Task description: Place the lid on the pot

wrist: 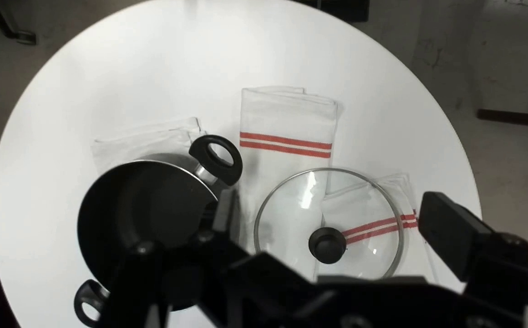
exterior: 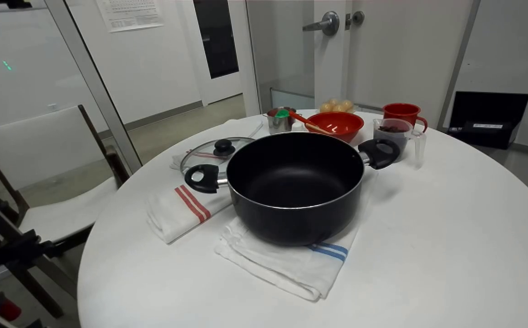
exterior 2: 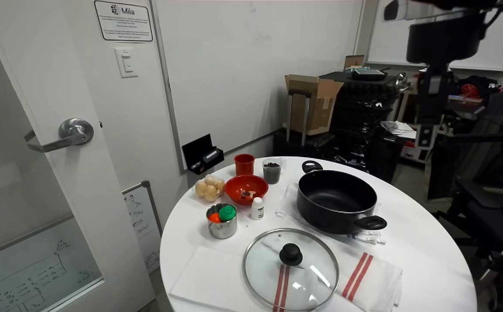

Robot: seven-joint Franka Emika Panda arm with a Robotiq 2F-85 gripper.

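The lid (exterior 2: 291, 254), clear glass with a metal rim and black knob, lies knob-up on red-striped white towels (exterior 2: 375, 284). It also shows in an exterior view (exterior: 223, 147), partly behind the pot, and in the wrist view (wrist: 327, 245), its near edge hidden by the gripper body. The wide black pot (exterior: 296, 223) stands open and empty on a blue-striped towel (exterior: 291, 273); it also shows elsewhere (exterior 2: 321, 212) (wrist: 127, 214). My gripper (wrist: 334, 223) is open and empty. In the wrist view its fingers lie either side of the lid; it hangs well above the table (exterior 2: 426, 136).
Behind the pot stand a red bowl (exterior 2: 246, 189), red mug (exterior 2: 244, 164), measuring cup with dark contents (exterior 2: 272, 172), white bottle (exterior 2: 257, 209), metal cup with utensils (exterior 2: 222, 223) and a pack of eggs (exterior 2: 210, 188). The pot's black handles (exterior: 202, 179) stick out sideways, one near the lid.
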